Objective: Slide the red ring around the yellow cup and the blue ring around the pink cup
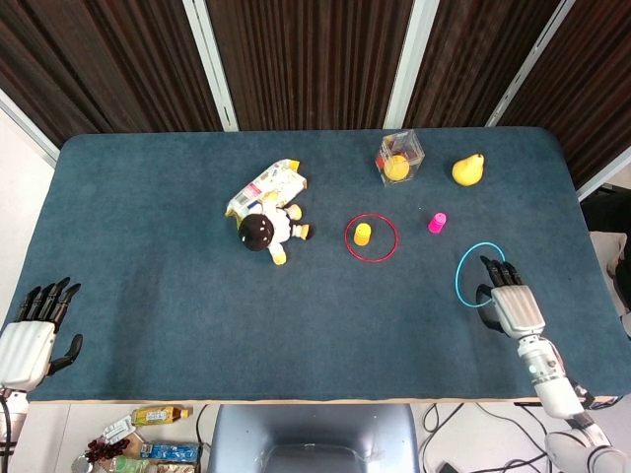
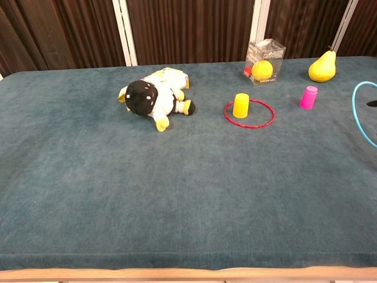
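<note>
The yellow cup (image 1: pixel 363 234) stands inside the red ring (image 1: pixel 372 260), which lies flat around it; the chest view shows the same cup (image 2: pixel 241 105) and ring (image 2: pixel 250 127). To its right the pink cup (image 1: pixel 437 222) stands alone (image 2: pixel 308 97). The blue ring (image 1: pixel 456 278) is held tilted up near the right edge, in front of and to the right of the pink cup, and is cut off in the chest view (image 2: pixel 357 115). My right hand (image 1: pixel 508 301) holds the blue ring between thumb and fingers. My left hand (image 1: pixel 30 340) rests open at the near left corner.
A plush doll (image 1: pixel 264 230) and a snack packet (image 1: pixel 266 187) lie left of the red ring. At the back stand a clear box with an orange ball (image 1: pixel 399 158) and a yellow pear (image 1: pixel 468 169). The table's right edge runs close to my right hand.
</note>
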Available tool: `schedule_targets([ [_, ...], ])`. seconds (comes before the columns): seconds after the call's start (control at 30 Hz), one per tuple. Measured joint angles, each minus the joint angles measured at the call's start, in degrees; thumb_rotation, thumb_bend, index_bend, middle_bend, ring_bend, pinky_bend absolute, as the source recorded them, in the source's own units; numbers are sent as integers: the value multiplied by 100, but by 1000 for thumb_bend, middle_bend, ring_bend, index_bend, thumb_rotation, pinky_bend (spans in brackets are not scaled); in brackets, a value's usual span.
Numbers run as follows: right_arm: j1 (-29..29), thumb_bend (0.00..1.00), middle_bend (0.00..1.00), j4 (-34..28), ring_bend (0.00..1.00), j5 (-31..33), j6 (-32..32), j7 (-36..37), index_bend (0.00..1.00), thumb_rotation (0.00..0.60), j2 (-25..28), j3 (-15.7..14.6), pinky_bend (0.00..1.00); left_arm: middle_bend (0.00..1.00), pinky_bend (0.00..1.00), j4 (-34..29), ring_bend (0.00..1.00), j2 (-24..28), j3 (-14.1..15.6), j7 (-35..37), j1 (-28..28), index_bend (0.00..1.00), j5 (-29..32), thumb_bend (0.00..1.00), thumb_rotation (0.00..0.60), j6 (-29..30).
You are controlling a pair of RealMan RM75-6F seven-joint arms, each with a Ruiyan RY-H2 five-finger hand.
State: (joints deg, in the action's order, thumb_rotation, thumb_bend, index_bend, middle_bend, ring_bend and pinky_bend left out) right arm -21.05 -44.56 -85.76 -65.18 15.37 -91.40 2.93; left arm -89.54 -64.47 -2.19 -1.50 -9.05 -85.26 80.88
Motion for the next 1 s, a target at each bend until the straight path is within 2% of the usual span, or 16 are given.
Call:
schedule_targets([
  [0.2,-453,480,34,-255,0,186,468,-81,763,600,154,293,0,0,23,5,0,-22,-11,-60,-21,0,54,440,600,-54],
  [0.37,-941,480,37,-305,0,474,1213,-207,766,600,192,556,0,0,23,30,0,-56,-39,-129,-60,0,142,441,600,-139],
  [0.57,-1533,480,38,-77,0,775,1712,-574,770,600,5,854,0,0,23,32,0,-81,-74,-189,-79,0,231,440,600,-180],
  [0.8,-1782,480,38,174,0,933,2031,-685,765,600,-170,948,0,0,23,39,0,-80,-91,-190,-90,0,291,441,600,-215],
  [0.87,-1935,480,38,343,0,1026,2246,-724,738,600,-265,998,0,0,24,47,0,-78,-114,-186,-96,0,344,441,600,-231],
  [1.0,-2132,480,39,599,0,1140,2471,-759,607,600,-421,1039,0,0,23,56,0,-78,-127,-193,-113,0,390,441,600,-279],
])
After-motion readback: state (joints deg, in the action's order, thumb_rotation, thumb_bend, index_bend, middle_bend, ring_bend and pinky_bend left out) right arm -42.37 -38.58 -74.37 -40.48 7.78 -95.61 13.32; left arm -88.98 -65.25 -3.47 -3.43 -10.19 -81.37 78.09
